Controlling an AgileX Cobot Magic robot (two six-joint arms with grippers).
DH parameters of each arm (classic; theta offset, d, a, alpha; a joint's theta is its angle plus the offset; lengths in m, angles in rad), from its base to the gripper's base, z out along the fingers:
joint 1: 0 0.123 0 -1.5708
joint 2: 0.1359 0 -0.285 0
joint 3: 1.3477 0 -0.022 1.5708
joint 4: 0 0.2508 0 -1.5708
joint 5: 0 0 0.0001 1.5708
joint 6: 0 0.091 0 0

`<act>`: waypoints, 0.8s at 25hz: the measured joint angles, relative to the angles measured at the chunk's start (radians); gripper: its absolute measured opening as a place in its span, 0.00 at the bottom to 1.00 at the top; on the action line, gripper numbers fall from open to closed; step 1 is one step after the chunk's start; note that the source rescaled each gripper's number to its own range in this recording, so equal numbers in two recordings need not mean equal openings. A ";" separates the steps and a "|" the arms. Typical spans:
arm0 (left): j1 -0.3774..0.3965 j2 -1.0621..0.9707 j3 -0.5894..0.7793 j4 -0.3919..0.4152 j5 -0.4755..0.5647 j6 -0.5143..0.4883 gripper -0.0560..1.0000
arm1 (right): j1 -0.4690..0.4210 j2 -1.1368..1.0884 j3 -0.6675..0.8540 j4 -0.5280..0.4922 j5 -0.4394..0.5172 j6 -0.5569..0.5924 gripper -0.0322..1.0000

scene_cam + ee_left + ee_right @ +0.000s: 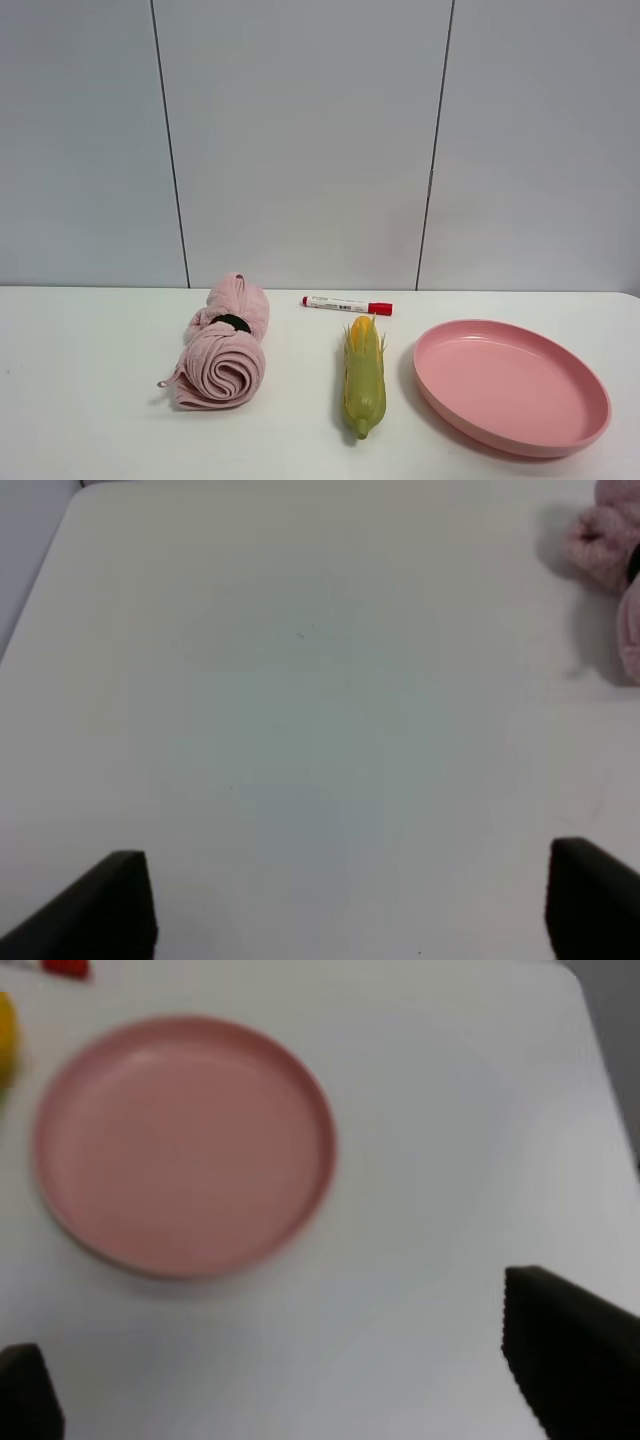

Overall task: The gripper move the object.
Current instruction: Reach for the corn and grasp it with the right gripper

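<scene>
From above, the corn [364, 377] is lying on the white table [80, 380] between a rolled pink towel [224, 345] and a pink plate [510, 385], with 1 marker [347, 305] just behind its yellow end.

At the left wrist, the left gripper [348, 860] is hanging over the table, jaws spread wide.

At the right wrist, the right gripper [272, 1318] is gaping just as wide near the plate.

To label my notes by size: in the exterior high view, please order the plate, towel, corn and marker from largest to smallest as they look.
1. plate, clearly the largest.
2. towel, about as long as the corn but far wider.
3. corn.
4. marker, shortest and thinnest; it lies farthest back, which may shrink it a little.
</scene>
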 joint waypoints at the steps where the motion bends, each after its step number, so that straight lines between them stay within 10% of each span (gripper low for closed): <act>1: 0.000 0.000 0.000 0.000 0.000 0.000 1.00 | 0.001 0.048 -0.030 0.036 -0.022 -0.001 1.00; 8: 0.000 0.000 0.000 0.000 0.000 0.000 1.00 | 0.085 0.374 -0.196 0.118 -0.187 -0.073 1.00; 20: 0.000 0.000 0.000 0.000 0.000 0.000 1.00 | 0.661 1.055 -0.523 -0.122 -0.216 -0.020 1.00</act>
